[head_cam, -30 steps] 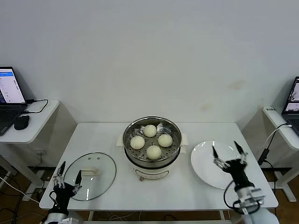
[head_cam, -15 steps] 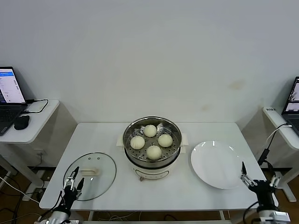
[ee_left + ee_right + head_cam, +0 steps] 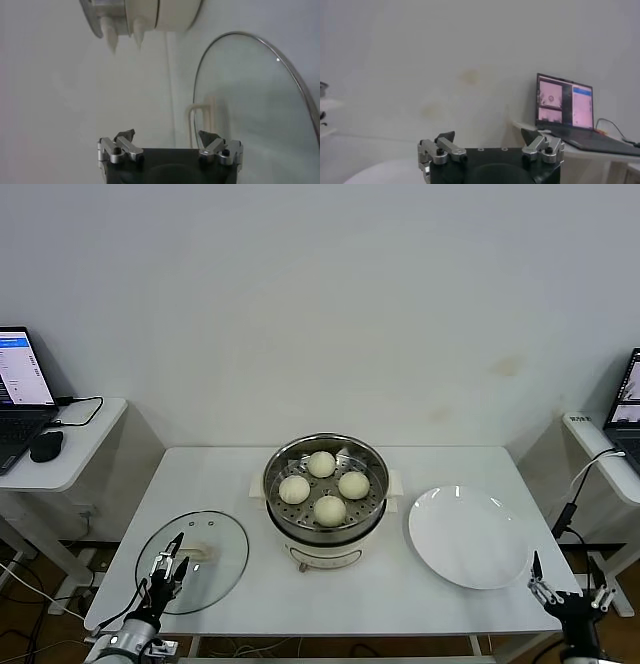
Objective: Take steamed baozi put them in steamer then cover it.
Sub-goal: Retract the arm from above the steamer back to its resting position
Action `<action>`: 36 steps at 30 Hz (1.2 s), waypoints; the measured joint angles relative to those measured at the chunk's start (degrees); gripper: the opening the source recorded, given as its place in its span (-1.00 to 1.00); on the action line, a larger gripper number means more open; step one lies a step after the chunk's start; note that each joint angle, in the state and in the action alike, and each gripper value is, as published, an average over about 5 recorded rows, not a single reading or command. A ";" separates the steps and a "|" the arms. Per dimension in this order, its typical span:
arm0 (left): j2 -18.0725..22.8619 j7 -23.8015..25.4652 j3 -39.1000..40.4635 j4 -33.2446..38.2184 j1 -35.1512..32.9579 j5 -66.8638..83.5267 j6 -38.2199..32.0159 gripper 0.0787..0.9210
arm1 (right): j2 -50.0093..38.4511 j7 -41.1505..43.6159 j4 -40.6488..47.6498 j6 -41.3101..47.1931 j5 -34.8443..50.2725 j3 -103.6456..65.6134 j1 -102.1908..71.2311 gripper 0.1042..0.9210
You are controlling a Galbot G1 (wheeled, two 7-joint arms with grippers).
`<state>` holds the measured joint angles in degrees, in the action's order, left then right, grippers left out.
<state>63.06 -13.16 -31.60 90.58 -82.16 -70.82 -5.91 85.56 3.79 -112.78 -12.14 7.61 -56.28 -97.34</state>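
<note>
With all four baozi [image 3: 323, 484] sitting in the steamer [image 3: 325, 502] at table centre, covering is pending: the left gripper [image 3: 168, 567], jaws apart, is hovering at the near edge of the glass lid [image 3: 192, 561] lying flat left of the steamer, oblong handle [image 3: 197, 554] running left-right; right gripper [image 3: 565, 591], jaws apart, is idling near-right by the plate [image 3: 468, 536]

Steamer [image 3: 325, 504] sits mid-table [image 3: 230, 474], uncovered, w/ four steamed baozi [image 3: 322, 487] on its perforated tray, apart from each other. Cover [image 3: 193, 560] lies flat on table left of steamer, not touching it. White plate [image 3: 467, 536] lies right of steamer, bare. Left gripper [image 3: 168, 561] at table's front-left edge, fingers spread, over cover's near rim. Right gripper [image 3: 565, 580] raised at front-right corner, just past plate, fingers apart, holding nothing. Laptops on side desks both sides.
</note>
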 measured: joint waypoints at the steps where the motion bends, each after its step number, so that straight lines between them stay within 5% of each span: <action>1: 0.00 -0.01 0.24 -0.37 0.49 -0.10 0.00 0.77 | 0.15 0.01 0.09 -0.12 -0.14 0.01 -0.17 0.76; 17: -0.24 0.04 2.70 -5.61 7.82 -0.49 -0.07 0.74 | 1.19 0.20 1.64 -0.78 -1.89 0.51 -0.57 0.76; 36: -0.07 -2.09 2.83 -8.79 9.77 2.05 -2.12 -0.52 | 1.46 0.42 1.93 -1.19 -3.25 1.37 -0.92 0.76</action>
<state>62.99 -15.25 -28.77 81.79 -72.39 -68.78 -8.03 87.03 4.21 -110.85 -13.34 4.36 -54.90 -98.26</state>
